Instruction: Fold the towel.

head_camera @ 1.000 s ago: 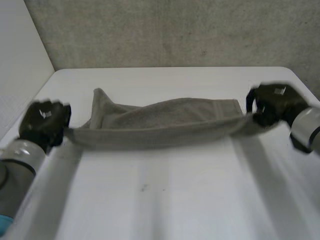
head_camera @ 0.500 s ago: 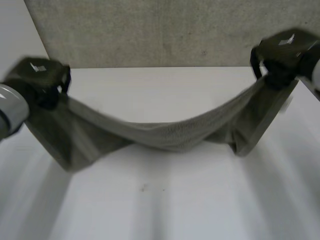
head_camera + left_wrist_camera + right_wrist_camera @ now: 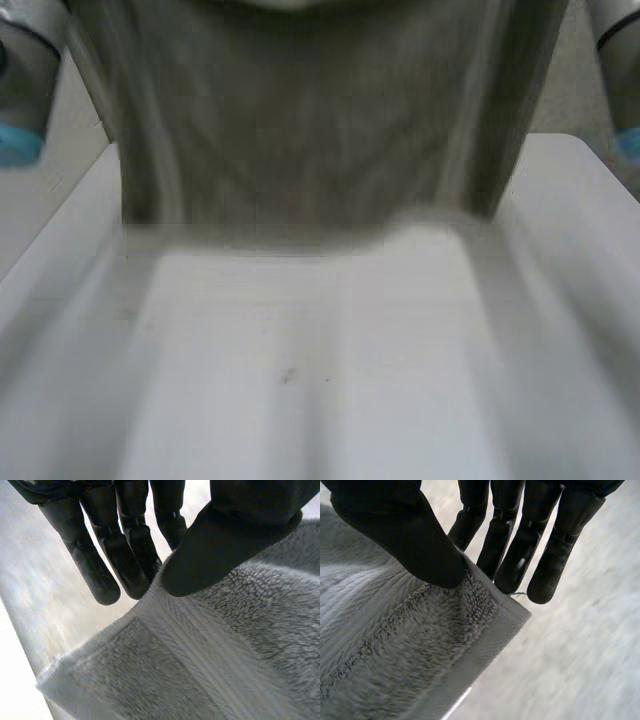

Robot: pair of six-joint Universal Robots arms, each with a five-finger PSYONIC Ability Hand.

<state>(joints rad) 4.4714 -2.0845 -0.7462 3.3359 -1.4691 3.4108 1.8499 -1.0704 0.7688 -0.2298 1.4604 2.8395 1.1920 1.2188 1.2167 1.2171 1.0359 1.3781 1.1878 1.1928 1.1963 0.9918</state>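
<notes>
The grey towel [image 3: 300,130] hangs spread out high above the white table [image 3: 320,380], its lower edge just over the far half of the table. In the left wrist view my left hand [image 3: 220,535] pinches the towel [image 3: 210,650] near a corner between thumb and straight fingers [image 3: 125,565]. In the right wrist view my right hand [image 3: 405,535] pinches the towel [image 3: 395,650] at its other upper corner, thumb pressed against the fingers [image 3: 520,555]. Both forearms [image 3: 25,70] [image 3: 620,60] are raised at the sides of the head view.
A rough grey wall [image 3: 580,90] stands behind the table. The table's left edge [image 3: 60,230] borders a pale wall. The near half of the table lies bare in front of the hanging towel.
Both arms have lifted steeply, carrying the towel higher up into the air. It now hangs open as a curtain instead of sagging between the hands.
</notes>
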